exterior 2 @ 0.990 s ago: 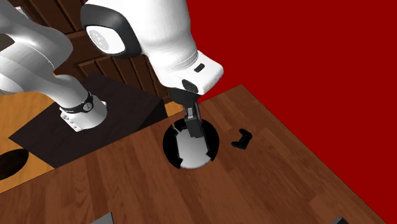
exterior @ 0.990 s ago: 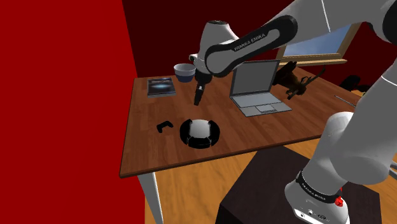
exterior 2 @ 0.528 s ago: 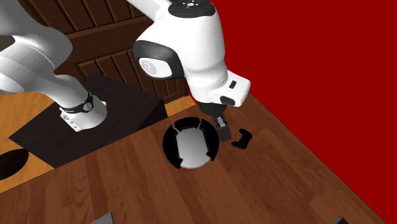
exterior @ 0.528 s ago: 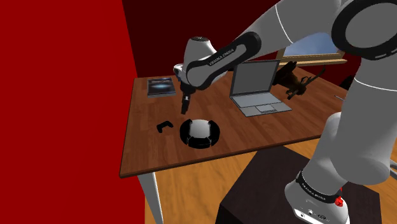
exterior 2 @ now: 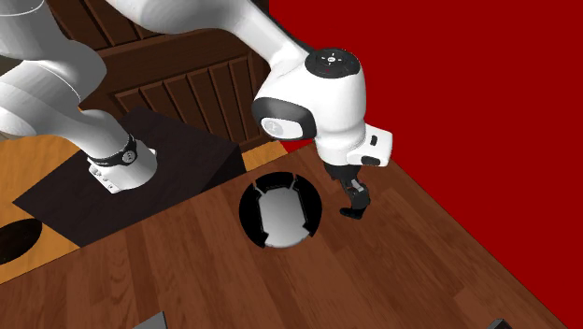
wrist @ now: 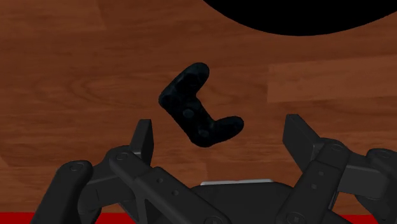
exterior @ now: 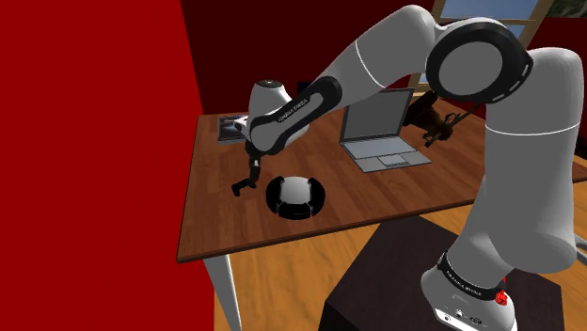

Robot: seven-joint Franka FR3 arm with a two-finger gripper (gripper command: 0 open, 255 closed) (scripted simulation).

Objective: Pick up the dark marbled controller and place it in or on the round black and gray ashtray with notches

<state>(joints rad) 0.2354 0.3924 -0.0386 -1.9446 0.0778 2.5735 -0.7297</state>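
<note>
Dark controller (wrist: 198, 109) lies on the table (wrist: 76, 76) just ahead of the gripper (wrist: 220, 127), its fingers spread and empty; grasping, lifting and placing in the ashtray (exterior: 273, 197) beside it are left.

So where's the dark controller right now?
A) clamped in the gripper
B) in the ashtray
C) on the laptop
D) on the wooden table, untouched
D: the controller lies on the table, with the open gripper close by but not touching it.
</note>
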